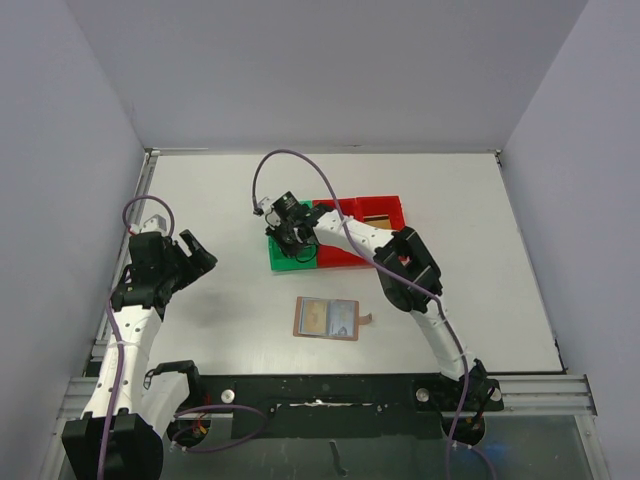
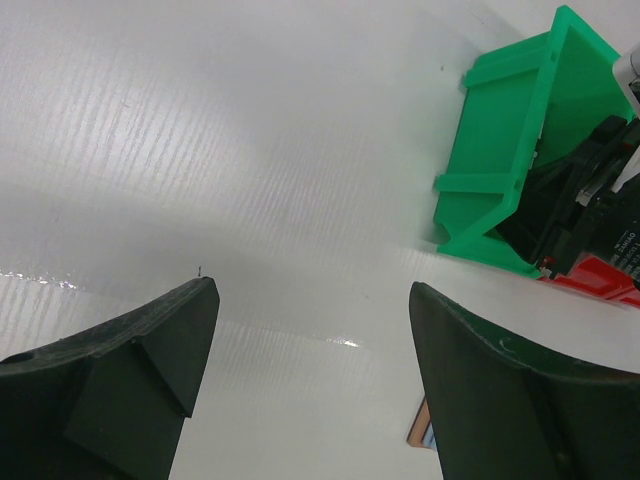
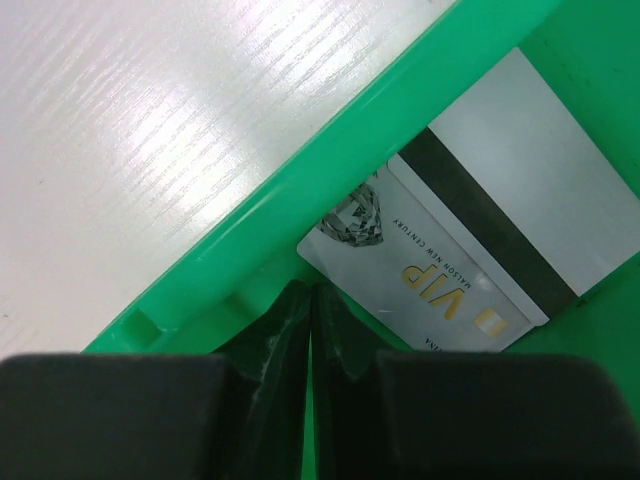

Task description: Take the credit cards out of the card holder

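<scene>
The card holder (image 1: 327,318), likely light and floppy, lay open on the tabletop (image 1: 450,200), probably best pinned at one edge by the wide-open left gripper (image 2: 312,292), while the right gripper (image 3: 312,296) was closed empty inside the green bin (image 3: 300,190).

Just beyond the right gripper's (image 3: 310,300) black jaws, a green bin (image 3: 330,170) holds a silver card (image 3: 420,265) lettered in gold and a white card (image 3: 540,150) with a black stripe.

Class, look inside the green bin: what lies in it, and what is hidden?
Two cards lie in the green bin: a silver VIP card and a pale card with a dark stripe. The shut right claw covers the floor nearest the camera.
</scene>
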You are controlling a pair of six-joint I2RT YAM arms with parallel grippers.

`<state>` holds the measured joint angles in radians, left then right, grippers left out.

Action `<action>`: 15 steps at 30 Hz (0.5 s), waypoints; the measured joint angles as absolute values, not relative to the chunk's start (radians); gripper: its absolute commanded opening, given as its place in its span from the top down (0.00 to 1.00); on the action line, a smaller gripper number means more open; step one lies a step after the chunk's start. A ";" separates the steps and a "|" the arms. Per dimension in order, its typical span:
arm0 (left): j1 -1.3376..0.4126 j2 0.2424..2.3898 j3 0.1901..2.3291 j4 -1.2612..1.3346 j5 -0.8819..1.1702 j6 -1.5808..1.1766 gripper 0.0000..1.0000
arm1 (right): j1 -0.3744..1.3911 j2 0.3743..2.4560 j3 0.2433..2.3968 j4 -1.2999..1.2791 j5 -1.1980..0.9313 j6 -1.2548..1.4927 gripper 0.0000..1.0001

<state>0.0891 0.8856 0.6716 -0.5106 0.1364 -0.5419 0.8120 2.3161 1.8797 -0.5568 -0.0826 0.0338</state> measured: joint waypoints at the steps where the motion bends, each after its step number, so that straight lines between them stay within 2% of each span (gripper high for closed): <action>1: 0.089 0.886 0.672 -0.511 0.136 -0.542 0.24 | 0.812 2.320 1.886 -0.559 -0.083 0.034 0.95; 15: 0.089 0.886 0.670 -0.510 0.139 -0.542 0.24 | 0.792 2.362 1.945 -0.544 -0.010 0.062 0.93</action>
